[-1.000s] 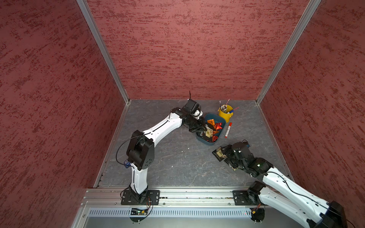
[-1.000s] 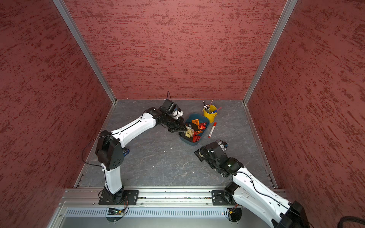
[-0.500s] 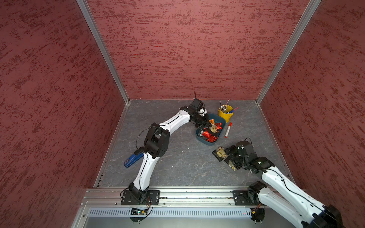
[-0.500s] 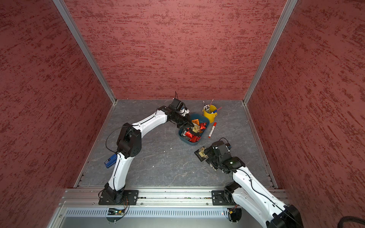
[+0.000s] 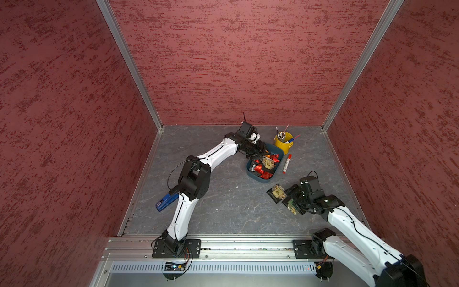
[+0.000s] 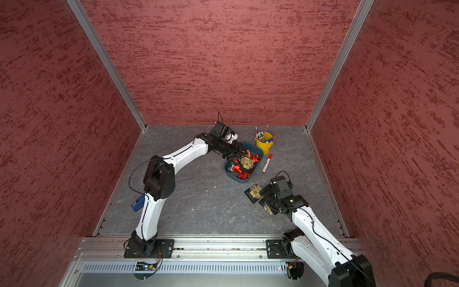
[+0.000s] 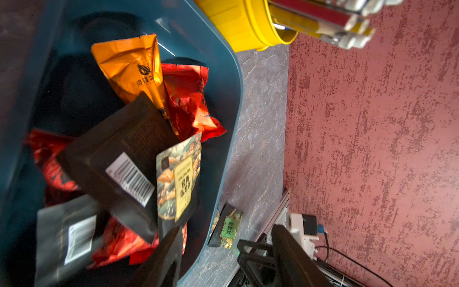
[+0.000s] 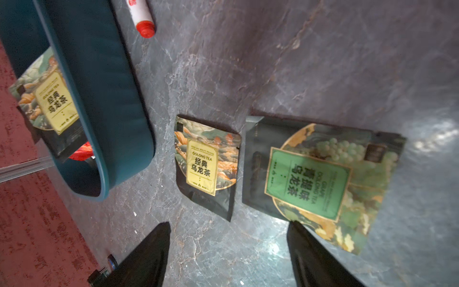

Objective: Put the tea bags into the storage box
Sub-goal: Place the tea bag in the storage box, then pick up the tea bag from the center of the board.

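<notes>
The teal storage box [image 5: 258, 179] [image 6: 236, 179] holds several tea bags: an orange one [image 7: 134, 67], red foil ones [image 7: 188, 99], a black barcode sachet [image 7: 119, 161] lying loose on the heap, and a yellow-label sachet [image 7: 181, 184]. My left gripper [image 5: 258, 152] [image 7: 226, 251] hangs open over the box's far end, holding nothing. Two more tea bags lie flat on the table near the box: a yellow-label one [image 8: 202, 166] [image 5: 277, 192] and a green-label one [image 8: 308, 179]. My right gripper [image 8: 228, 238] [image 5: 290, 197] stands open just short of them, one finger [image 8: 305, 246] at the green sachet's edge.
A yellow cup [image 5: 284, 143] of pens stands behind the box, and a red-and-white marker [image 5: 286, 164] lies beside its right wall. A blue object [image 5: 166, 201] lies by the left arm's elbow. Red walls close three sides.
My left gripper moved over the box and opened, letting go of the yellow-label sachet, which now lies in the box. The right gripper stayed open by the two sachets.
</notes>
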